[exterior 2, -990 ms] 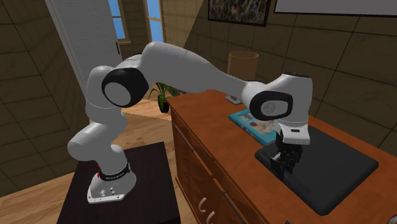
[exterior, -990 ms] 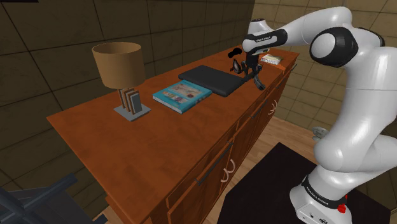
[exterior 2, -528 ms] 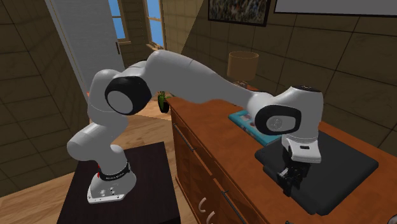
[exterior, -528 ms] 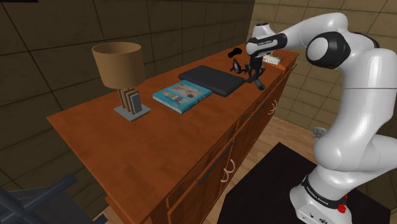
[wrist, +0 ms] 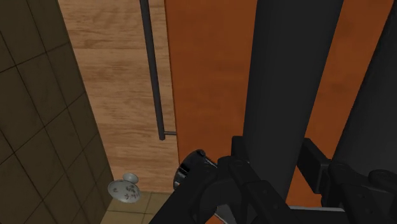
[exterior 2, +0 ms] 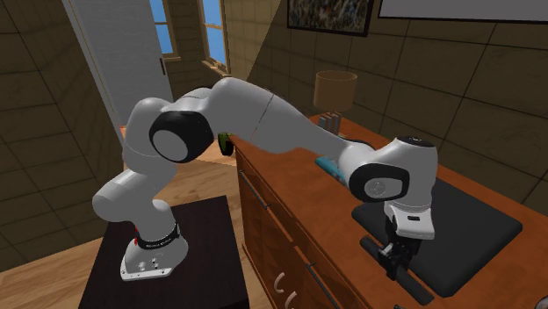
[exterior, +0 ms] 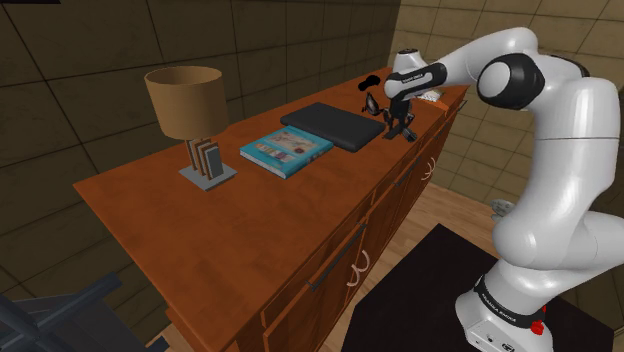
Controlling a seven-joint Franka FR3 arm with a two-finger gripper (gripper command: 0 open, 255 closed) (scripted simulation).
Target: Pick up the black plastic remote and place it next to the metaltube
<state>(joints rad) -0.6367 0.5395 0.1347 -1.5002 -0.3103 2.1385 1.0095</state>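
Desk [exterior: 250, 225]: orange-brown wood with drawers. It lies below my gripper [exterior 2: 394, 266], which hangs close to its front edge.
Arm [exterior 2: 263, 123]: white, stretched from the stand [exterior 2: 158, 250] out over the desk.
Black pad [exterior 2: 474, 228]: flat on the desk, just beside my gripper on the wall side.
Remote [wrist: 292, 95]: long and black, lifted off the desk. My gripper is closed narrow on it and holds it crosswise.
Tube [wrist: 193, 168]: I take the dark, round-ended piece close under my gripper for the metal tube, though I am not certain.
Step in hand: carrying the remote over to the tube, as I judge it.
Doing it well: keep the clamp firm and come down level. Aim for bare wood just beside the tube, neither on it nor over the desk's edge, and let go only once the remote lies flat.
Wrist view adds: the floor and a small bowl [wrist: 124, 188] past the desk's front, a warning of how near the edge I am.
Shoulder view adds: dark shapes [exterior: 372, 100] on the desk right beside my gripper.
Second exterior view adds: my gripper's height above the wood.
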